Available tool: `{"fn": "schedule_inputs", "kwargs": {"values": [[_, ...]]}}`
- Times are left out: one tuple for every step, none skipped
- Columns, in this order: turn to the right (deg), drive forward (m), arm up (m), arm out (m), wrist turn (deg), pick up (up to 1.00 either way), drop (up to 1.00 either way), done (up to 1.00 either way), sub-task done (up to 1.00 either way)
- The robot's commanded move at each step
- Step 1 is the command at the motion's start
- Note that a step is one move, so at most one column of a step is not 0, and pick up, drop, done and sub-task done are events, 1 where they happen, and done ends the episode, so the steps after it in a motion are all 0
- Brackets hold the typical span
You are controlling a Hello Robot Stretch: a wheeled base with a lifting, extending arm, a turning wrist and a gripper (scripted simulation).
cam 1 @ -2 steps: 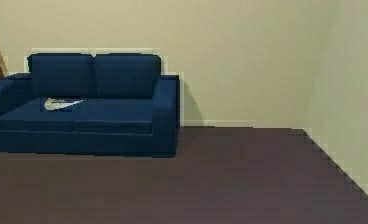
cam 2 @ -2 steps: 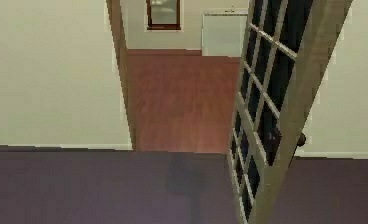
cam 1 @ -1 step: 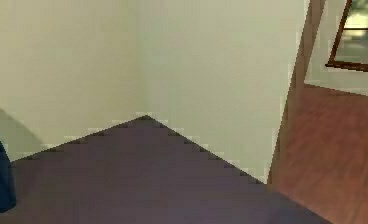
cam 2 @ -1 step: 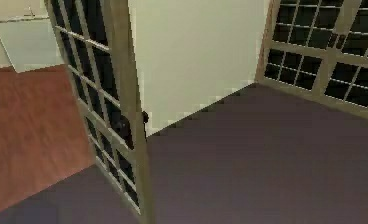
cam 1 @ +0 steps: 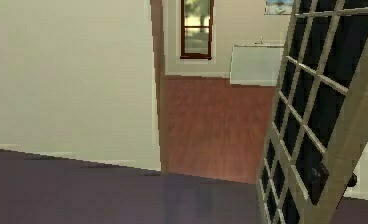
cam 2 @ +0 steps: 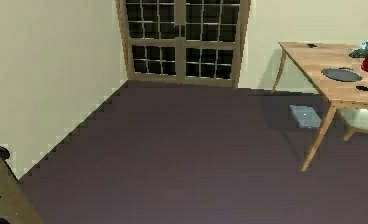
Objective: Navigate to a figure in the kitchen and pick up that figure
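Observation:
Through a doorway in the forward view, a room with a reddish wood floor [cam 1: 212, 120] opens ahead. At its far side stands a white counter or cabinet [cam 1: 258, 62] beside a wood-framed window [cam 1: 197, 28]. No shape there reads as a figure.
A glass-paned door [cam 1: 317, 110] stands ajar along the forward view's right; a cream wall [cam 1: 72, 80] fills its left. In the arm side view, dark purple floor [cam 2: 172, 150] leads to paned double doors [cam 2: 184, 42]. A wooden table [cam 2: 327, 85] with small items stands at the right, a flat grey object [cam 2: 305, 116] beneath it.

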Motion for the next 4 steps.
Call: {"fn": "schedule_inputs", "kwargs": {"values": [[0.0,0.45,0.0,0.0,0.0,0.0,0.0,0.0,0.0],[0.0,0.95,0.0,0.0,0.0,0.0,0.0,0.0,0.0],[6.0,0.0,0.0,0.0,0.0,0.0,0.0,0.0,0.0],[0.0,0.6,0.0,0.0,0.0,0.0,0.0,0.0,0.0]]}}
